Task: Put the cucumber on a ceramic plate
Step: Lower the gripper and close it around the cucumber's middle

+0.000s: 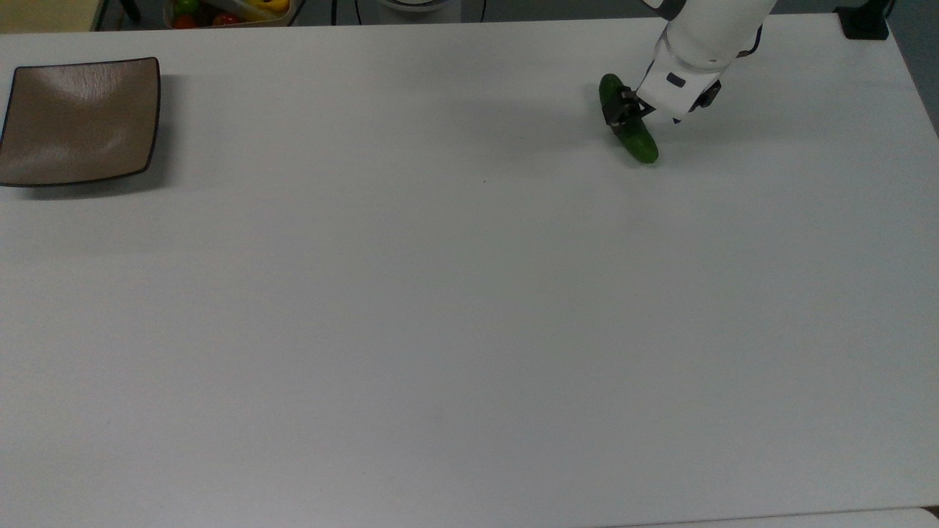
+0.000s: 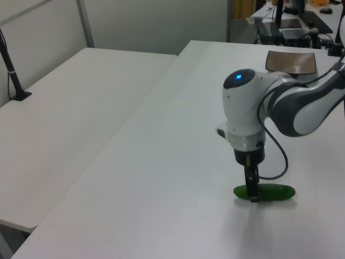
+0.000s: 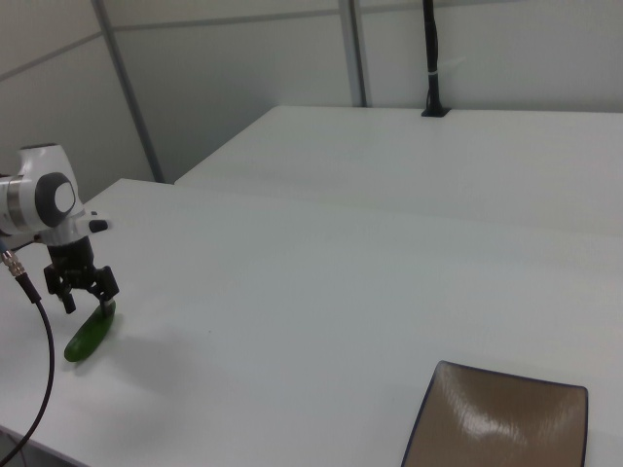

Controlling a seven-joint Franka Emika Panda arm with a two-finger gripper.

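Observation:
The dark green cucumber (image 1: pixel 645 147) lies flat on the white table near the top view's upper right, also seen as the cucumber (image 2: pixel 276 192) and the cucumber (image 3: pixel 82 343). My gripper (image 1: pixel 644 119) is low over the table and open, its fingers just above the cucumber's middle without closing on it. The same gripper (image 2: pixel 252 194) and gripper (image 3: pixel 88 306) show one finger on each side. The square taupe-brown ceramic plate (image 1: pixel 79 121) sits far off at the top view's left edge, with nothing on it; plate (image 2: pixel 291 62), plate (image 3: pixel 501 423).
A container of colourful vegetables (image 1: pixel 227 10) stands beyond the table's far edge. A black mount (image 1: pixel 863 22) sits on the top view's upper right corner. A second white table (image 2: pixel 64 124) adjoins, with a black post (image 2: pixel 13 73). A cable (image 3: pixel 39 389) hangs from the arm.

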